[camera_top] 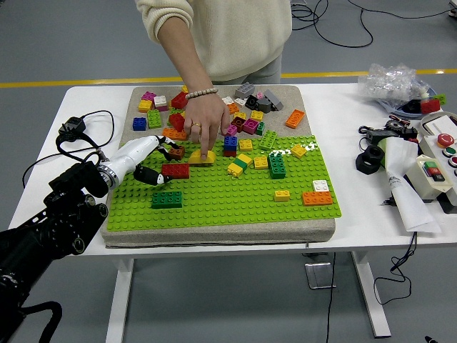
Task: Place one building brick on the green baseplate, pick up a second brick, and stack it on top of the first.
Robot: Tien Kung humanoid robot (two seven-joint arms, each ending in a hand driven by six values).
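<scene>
On the near part of the green baseplate (214, 207) a dark green brick (166, 199) sits pressed on by itself, left of centre. Just beyond it lies a red brick (176, 170), and the left robot hand (158, 158), reaching in from the left, has its white fingers curled about a small brown brick (176, 151) right above the red brick's far left corner. Whether the brown piece is seated or only pinched is hard to tell.

I judge the stacking step to be in hand: the red brick looks like the base already laid, and the brown one the second brick being brought onto it. The next move calls for lining its underside with the red brick's studs and pressing straight down, then letting go without dragging it off.

A little farther and to the right, a person's hand (206, 123) comes down from the far side with fingertips on a yellow brick (202, 157) at the baseplate's far edge, close beside the robot hand. Beyond that, on the grey pad (296, 96), lies the loose brick pile (243, 114) in many colours.

No true container serves the task; only a blue bowl with clear plastic over it sits on the worktop (343, 114) at far right, its contents unclear. The right arm is out of sight.
</scene>
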